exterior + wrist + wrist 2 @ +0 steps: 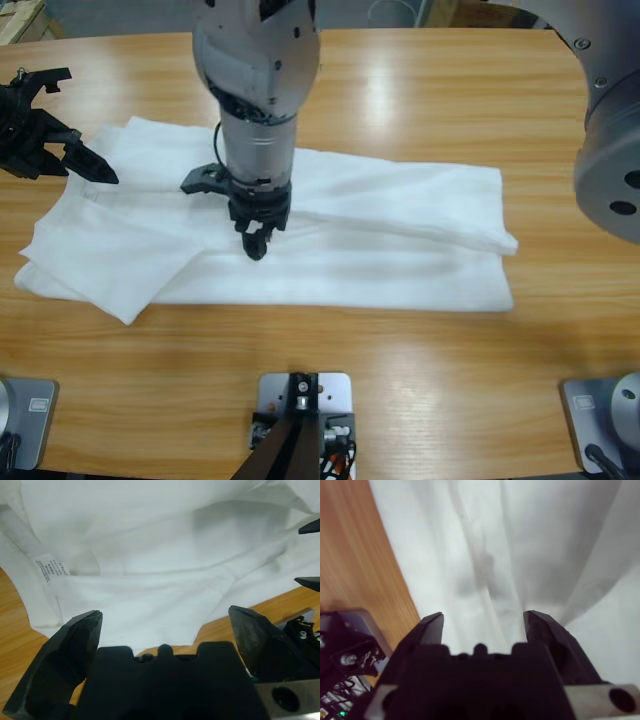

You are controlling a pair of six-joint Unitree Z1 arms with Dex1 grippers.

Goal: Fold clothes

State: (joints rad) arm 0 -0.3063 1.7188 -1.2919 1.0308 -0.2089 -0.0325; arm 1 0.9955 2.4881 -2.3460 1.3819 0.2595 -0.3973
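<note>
Lying folded lengthwise across counter [420,90]: white T-shirt [400,240] | left end effector [45,140] wide open, empty, at shirt's left edge | right end effector [257,243] open, empty, over shirt's middle

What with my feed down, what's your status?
Left gripper open at collar end. Right gripper open on mid-shirt crease. T-shirt partly folded, flat. Nothing in the way.

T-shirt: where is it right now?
High view: the T-shirt lies spread across the table's middle, one gripper over its centre, another at its left edge.
</note>
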